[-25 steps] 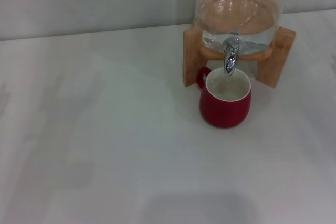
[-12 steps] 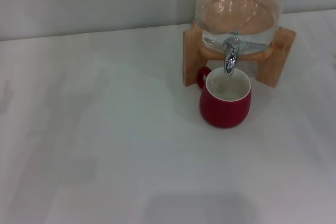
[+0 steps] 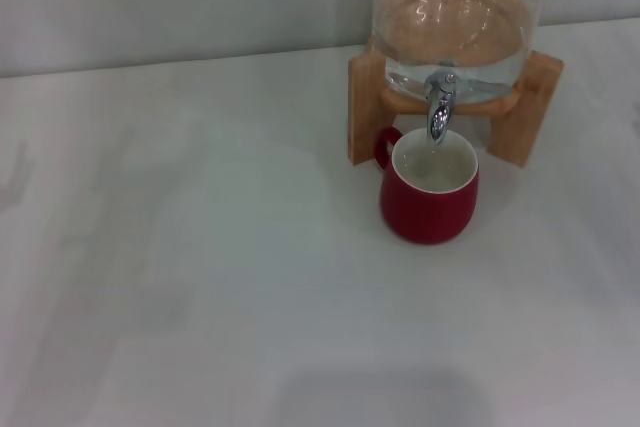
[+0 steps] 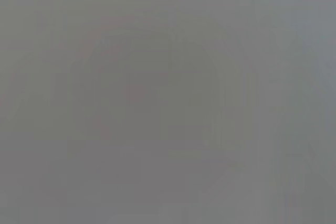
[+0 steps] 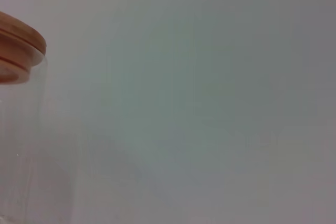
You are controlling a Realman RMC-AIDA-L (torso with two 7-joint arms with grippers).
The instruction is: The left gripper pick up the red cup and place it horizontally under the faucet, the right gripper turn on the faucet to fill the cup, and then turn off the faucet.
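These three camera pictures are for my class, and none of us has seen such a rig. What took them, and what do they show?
A two-armed robot took them: one camera on its head, one on each wrist. The head view looks down on a white table. There the red cup stands upright under the faucet of a glass dispenser on a wooden stand. Neither arm nor tool appears, so nothing is held. The left wrist view is blank grey. The right wrist view shows the dispenser's wooden lid.
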